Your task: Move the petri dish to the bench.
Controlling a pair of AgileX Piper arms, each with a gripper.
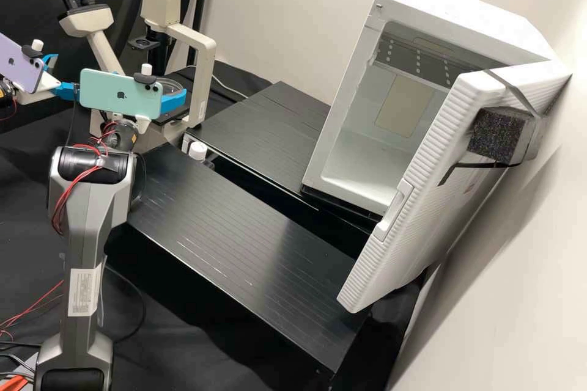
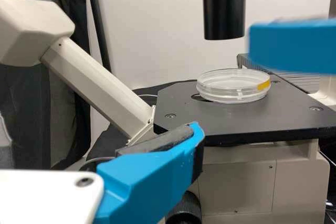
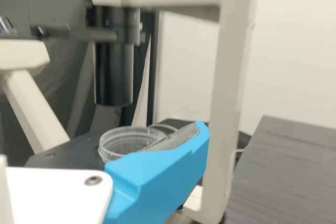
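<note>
Two grippers are near the microscope, both with their fingers spread. At the far left, the left gripper (image 1: 66, 76) has a purple phone (image 1: 19, 64) mounted above it and pinches nothing. Next comes the inverted microscope (image 1: 87, 19), its eyepieces leaning to the left. In front of it, the right gripper (image 1: 173, 102), which carries a mint-green phone (image 1: 120, 95), is also pinching nothing, and one blue finger is near the petri dish (image 2: 233, 86). This clear dish, with a yellow label on its side, lies flat on the black microscope stage (image 2: 241, 121). Further right are two grooved black bench panels (image 1: 238, 238), and then a white cabinet (image 1: 452, 9) with its ribbed door (image 1: 428, 195) open and a black foam block (image 1: 495, 134) strapped on it.
</note>
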